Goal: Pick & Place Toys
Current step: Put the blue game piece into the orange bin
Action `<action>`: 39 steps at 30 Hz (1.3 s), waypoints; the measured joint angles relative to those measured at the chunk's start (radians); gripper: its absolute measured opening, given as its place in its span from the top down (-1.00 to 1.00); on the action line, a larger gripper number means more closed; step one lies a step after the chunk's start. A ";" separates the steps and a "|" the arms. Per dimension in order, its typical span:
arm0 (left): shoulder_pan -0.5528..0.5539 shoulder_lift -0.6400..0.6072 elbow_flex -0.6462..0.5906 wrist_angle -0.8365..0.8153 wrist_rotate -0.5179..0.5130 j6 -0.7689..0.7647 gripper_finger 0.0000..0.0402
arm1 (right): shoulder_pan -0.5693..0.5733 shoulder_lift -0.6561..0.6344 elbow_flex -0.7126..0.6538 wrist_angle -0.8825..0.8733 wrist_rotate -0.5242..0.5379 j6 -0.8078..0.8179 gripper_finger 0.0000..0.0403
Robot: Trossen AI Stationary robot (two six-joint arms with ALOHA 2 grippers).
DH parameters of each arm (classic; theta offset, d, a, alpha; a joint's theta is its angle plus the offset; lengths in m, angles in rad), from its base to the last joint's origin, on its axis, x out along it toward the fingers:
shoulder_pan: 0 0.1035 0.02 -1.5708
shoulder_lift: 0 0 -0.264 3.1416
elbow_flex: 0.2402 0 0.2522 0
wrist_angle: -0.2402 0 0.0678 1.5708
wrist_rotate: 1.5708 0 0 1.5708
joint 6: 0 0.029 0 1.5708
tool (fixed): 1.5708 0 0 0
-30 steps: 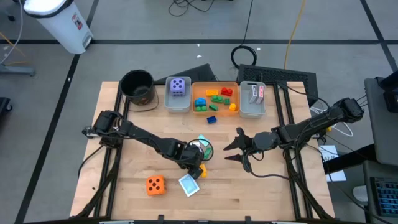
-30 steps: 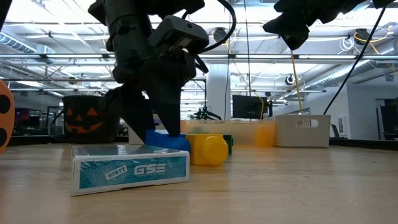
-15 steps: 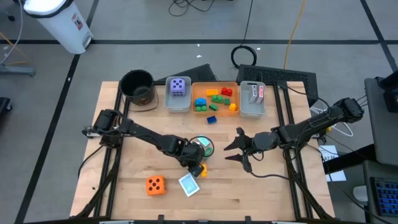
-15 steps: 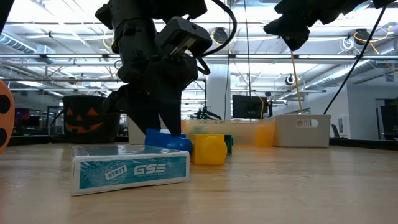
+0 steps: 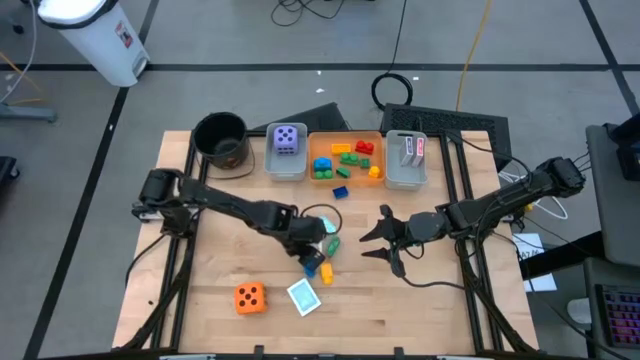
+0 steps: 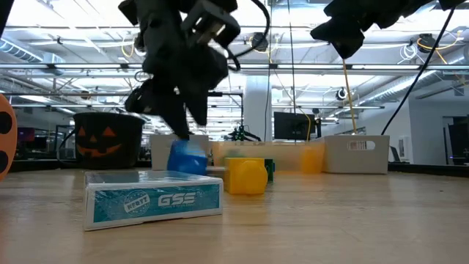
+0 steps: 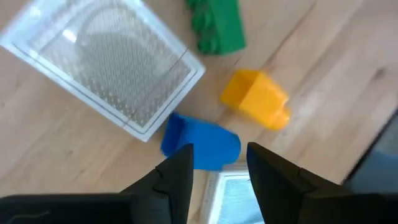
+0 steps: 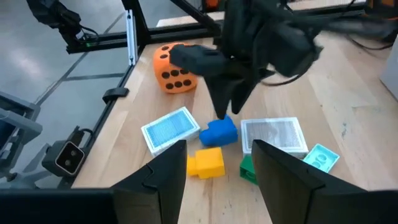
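Your left gripper point(image 6: 183, 136) is part open above the blue brick point(image 6: 186, 157), which lies on the table beside the teal card box point(image 6: 153, 199). The yellow brick point(image 6: 245, 177) sits beside that box. Your right gripper point(image 5: 383, 240) waits well apart from the box, fingers spread and empty.
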 joint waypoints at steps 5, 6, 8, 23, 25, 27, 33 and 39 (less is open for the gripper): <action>0.025 -0.065 0.002 -0.003 -0.005 0.012 0.24 | 0.000 0.000 0.000 0.008 0.015 -0.023 0.15; 0.028 -0.071 0.002 -0.003 -0.008 0.014 0.24 | 0.000 0.000 0.000 0.009 0.024 -0.023 0.15; 0.035 -0.075 0.002 -0.003 -0.009 0.020 0.24 | -0.001 0.000 0.000 0.008 0.026 -0.023 0.15; 0.016 -0.067 0.002 -0.004 -0.113 -0.219 0.23 | -0.006 0.000 0.000 0.000 0.022 -0.019 0.15; -0.010 -0.067 0.002 0.001 -0.170 -0.319 0.23 | -0.006 0.000 0.000 0.000 0.022 -0.019 0.15; -0.043 -0.067 0.002 0.011 -0.234 -0.409 0.23 | -0.006 0.000 0.000 -0.001 0.022 -0.019 0.15; -0.127 -0.067 0.003 0.035 -0.348 -0.569 0.24 | -0.006 0.000 0.000 -0.021 0.027 -0.022 0.15; -0.164 -0.047 0.003 0.061 -0.398 -0.634 0.33 | -0.006 0.000 0.000 -0.053 0.027 -0.037 0.15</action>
